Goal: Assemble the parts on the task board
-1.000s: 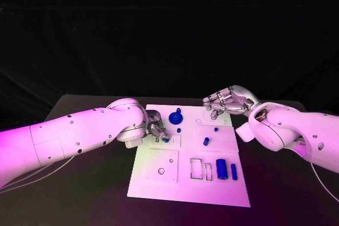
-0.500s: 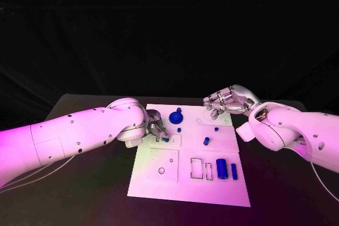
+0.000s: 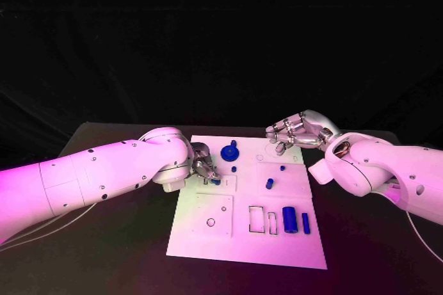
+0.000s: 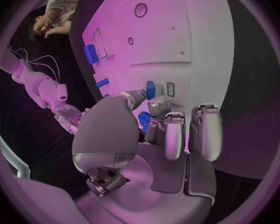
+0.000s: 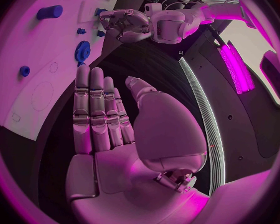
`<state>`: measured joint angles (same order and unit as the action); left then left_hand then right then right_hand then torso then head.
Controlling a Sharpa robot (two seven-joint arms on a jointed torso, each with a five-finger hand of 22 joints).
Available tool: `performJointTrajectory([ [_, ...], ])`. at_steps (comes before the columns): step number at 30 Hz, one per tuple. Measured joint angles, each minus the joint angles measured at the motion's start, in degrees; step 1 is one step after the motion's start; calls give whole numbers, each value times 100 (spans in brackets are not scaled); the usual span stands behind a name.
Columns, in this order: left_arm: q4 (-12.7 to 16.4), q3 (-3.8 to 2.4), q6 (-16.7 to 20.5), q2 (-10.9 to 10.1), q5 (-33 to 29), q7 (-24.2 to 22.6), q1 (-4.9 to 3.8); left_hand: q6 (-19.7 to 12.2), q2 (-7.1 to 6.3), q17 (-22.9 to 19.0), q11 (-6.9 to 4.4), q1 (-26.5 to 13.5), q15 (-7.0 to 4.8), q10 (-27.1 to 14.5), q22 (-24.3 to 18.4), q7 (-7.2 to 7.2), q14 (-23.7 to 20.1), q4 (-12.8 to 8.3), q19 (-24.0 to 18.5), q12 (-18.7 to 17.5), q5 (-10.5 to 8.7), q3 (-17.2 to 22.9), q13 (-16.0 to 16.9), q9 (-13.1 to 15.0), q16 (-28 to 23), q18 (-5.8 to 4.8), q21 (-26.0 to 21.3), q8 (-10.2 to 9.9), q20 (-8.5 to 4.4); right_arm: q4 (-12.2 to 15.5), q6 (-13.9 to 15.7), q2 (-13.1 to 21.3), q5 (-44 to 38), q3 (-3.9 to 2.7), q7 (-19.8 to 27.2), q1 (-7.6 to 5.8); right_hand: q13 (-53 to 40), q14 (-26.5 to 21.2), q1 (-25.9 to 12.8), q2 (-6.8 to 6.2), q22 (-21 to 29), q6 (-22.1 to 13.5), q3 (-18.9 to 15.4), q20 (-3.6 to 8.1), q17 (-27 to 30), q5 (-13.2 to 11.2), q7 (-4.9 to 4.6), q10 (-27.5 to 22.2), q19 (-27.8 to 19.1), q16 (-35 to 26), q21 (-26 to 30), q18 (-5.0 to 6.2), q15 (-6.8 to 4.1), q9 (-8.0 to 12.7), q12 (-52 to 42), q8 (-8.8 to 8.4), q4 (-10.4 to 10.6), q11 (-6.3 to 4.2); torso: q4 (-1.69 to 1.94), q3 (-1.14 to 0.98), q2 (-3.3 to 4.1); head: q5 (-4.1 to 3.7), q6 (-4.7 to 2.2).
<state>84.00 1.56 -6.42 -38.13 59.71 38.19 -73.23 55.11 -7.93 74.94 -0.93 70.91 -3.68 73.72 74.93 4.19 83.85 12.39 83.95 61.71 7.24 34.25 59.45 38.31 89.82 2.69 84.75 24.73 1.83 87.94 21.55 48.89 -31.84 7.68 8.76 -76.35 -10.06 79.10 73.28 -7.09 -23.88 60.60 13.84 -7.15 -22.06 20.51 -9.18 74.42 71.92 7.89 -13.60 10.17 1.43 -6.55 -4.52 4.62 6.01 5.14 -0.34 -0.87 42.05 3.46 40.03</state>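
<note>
Left hand [image 3: 204, 169] low over task board [image 3: 242, 244] left edge, I see fingers pinching small blue part [image 4: 145, 120]. Right hand [image 3: 297, 131] raised at far right corner, fingers apart, empty.

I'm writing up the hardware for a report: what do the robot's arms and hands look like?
Both arms, left arm and right arm, have smooth, rounded white shells dotted with small dark screw holes. Thin pale cables trail from each onto the table. The left hand and right hand are silver metal with segmented fingers and a bulbous palm casing.

White rounded arms dotted with dark screws end in silver jointed hands
</note>
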Motion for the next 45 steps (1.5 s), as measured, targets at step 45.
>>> performJointTrajectory([
  [45,-91,-4,-112,142,97,130,-8,60,-82,-2,-49,-461,-61,148,-2,-57,20,-395,0,199,-10,185,190,209,0,1,23,210,-41,53,1,36,0,0,-1,0,-4,0,-22,22,4,-18,-16,-21,-18,23,-18,0,-21,0,0,0,0,0,0,0,16,0,1,-4,-5,-29,14],
])
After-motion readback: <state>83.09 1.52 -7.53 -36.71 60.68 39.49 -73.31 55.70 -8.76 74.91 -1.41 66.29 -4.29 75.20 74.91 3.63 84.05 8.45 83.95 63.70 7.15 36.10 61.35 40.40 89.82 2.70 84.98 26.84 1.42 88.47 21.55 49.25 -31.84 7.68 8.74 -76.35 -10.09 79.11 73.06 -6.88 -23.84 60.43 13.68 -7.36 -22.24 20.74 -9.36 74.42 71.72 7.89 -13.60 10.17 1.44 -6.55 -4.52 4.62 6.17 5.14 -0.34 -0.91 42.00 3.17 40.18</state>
